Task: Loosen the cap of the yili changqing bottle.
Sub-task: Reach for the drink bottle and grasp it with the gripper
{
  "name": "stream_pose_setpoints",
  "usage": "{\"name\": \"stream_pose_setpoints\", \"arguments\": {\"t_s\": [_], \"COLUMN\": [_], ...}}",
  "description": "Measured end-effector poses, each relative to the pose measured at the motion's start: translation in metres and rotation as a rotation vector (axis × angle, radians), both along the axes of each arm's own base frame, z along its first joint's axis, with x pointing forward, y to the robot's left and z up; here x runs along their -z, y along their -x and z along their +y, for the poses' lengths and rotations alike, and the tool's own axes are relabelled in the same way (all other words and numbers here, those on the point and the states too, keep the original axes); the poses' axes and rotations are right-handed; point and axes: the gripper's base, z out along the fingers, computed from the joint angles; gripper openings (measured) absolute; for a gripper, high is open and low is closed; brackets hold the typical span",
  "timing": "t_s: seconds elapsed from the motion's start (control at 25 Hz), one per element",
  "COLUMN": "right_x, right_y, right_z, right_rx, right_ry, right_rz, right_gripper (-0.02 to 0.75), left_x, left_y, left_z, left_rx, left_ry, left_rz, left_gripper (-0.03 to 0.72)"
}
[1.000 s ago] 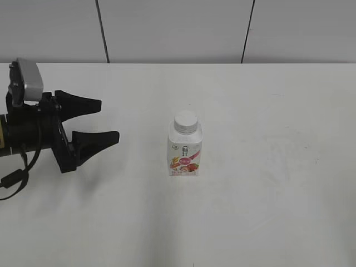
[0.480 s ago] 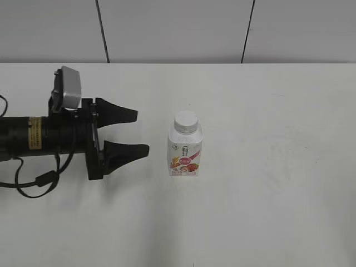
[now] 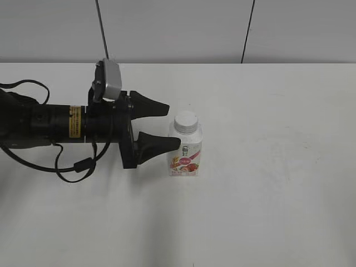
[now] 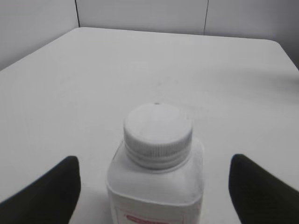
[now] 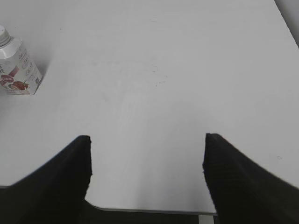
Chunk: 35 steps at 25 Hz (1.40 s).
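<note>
The yili changqing bottle (image 3: 185, 153) stands upright on the white table, small and white with a pink-red fruit label. Its ribbed white cap (image 3: 186, 122) is on the neck. My left gripper (image 3: 169, 124) is open, its black fingertips just left of the bottle at cap and shoulder height, not touching it. In the left wrist view the bottle (image 4: 156, 184) and cap (image 4: 158, 133) sit midway between the open fingers (image 4: 154, 179). My right gripper (image 5: 147, 154) is open and empty, out of the exterior view. The bottle shows at the far left of the right wrist view (image 5: 17, 70).
The white table (image 3: 267, 183) stretches all round the bottle, with a grey panelled wall (image 3: 178, 30) behind it. The left arm's cable (image 3: 72, 167) loops on the table at the left. The table's near edge (image 5: 149, 211) shows below the right gripper.
My left arm has moved to the right across the table, from the far left edge up to the bottle. Its fingers stay open. The bottle has not moved.
</note>
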Motion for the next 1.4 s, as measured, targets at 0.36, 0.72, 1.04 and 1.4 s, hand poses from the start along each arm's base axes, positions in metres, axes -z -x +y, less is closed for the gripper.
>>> {"name": "stream_pose_setpoints", "arguments": {"t_s": [0.36,0.72,1.04,1.4], "right_x": [0.0,0.0,0.0,0.0], "right_y": [0.0,0.0,0.0,0.0], "right_z": [0.0,0.0,0.0,0.0], "right_rx": [0.0,0.0,0.0,0.0], "right_ry": [0.0,0.0,0.0,0.0], "right_rz": [0.0,0.0,0.0,0.0], "right_gripper": [0.585,0.585,0.585,0.585], "left_x": [0.012,0.013,0.016,0.016], "left_y": [0.001,-0.003,-0.004,-0.003], "left_z": [-0.019,-0.019,-0.018,-0.019], "left_rx": [0.032,-0.013,-0.026,-0.024], "left_ry": [-0.007,-0.004,-0.033,-0.034], "left_rz": [0.038,0.049,0.05,0.05], "left_gripper": [0.589,0.578,0.467,0.449]}}
